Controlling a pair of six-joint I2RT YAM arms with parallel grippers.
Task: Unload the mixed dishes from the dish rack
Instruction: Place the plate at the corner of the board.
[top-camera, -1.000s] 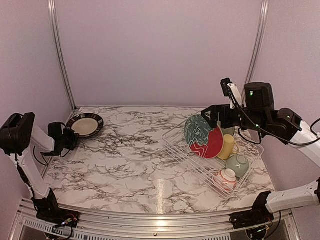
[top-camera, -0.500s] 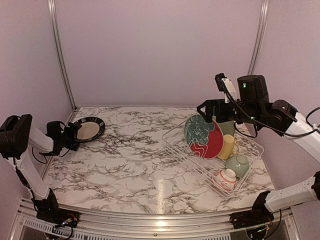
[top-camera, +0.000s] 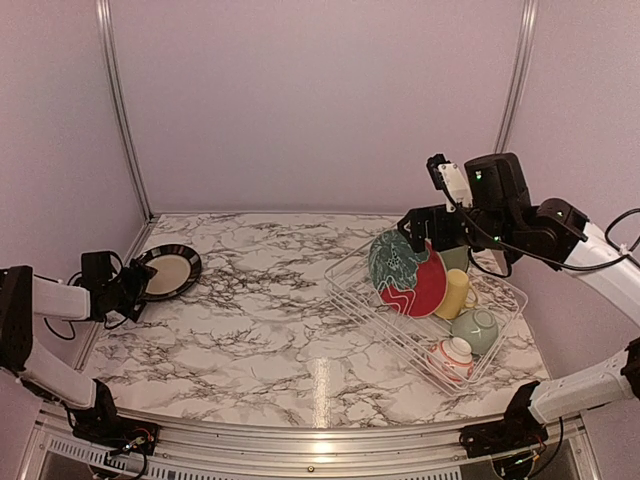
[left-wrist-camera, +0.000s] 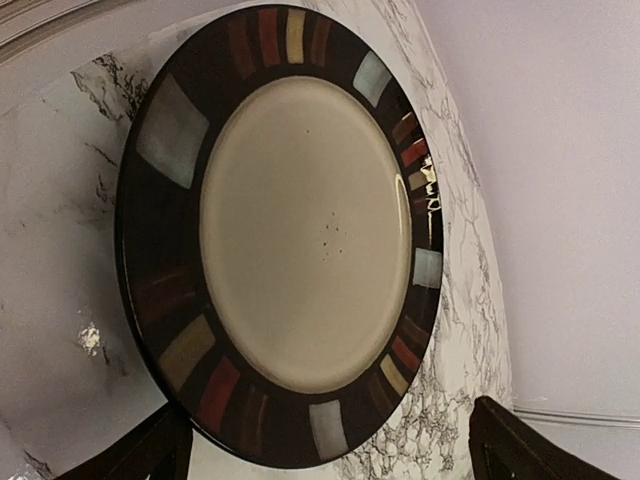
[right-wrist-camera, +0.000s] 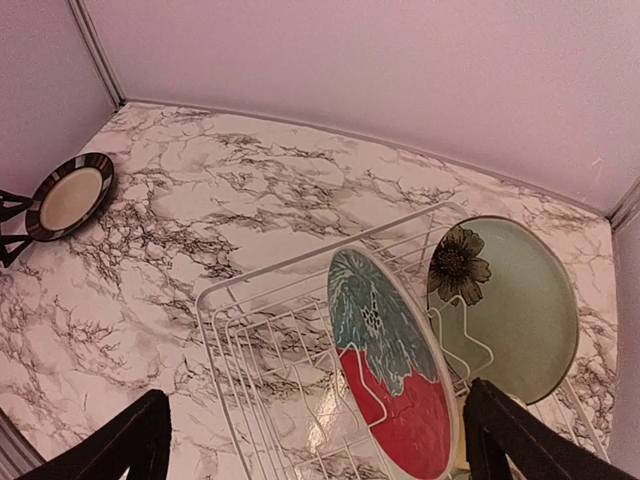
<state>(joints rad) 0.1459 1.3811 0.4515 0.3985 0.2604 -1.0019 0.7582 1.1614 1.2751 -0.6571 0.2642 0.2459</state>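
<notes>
Cream plate (top-camera: 168, 271): lying on table (top-camera: 260, 330), 10 o'clock corner.
Left gripper (top-camera: 133, 287): at the plate's 8 o'clock rim; fingers (left-wrist-camera: 150, 455) spread wide, gripping nothing.
Rack (top-camera: 345, 285): 3 o'clock side of table. Holds floral plate (top-camera: 405, 272), upright; green plate (right-wrist-camera: 510, 310) behind it; mug (top-camera: 455, 293); green bowl (top-camera: 475, 328); patterned bowl (top-camera: 452, 358).
Right gripper (top-camera: 415, 232): above the floral plate's top edge; fingers (right-wrist-camera: 125, 445) wide, empty.

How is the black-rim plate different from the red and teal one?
The black-rimmed cream plate lies on the table, outside the dish rack; the red-and-teal floral plate stands on edge inside it. The black-rimmed one's middle is plain cream; the floral one is patterned all over. Both are round.
</notes>
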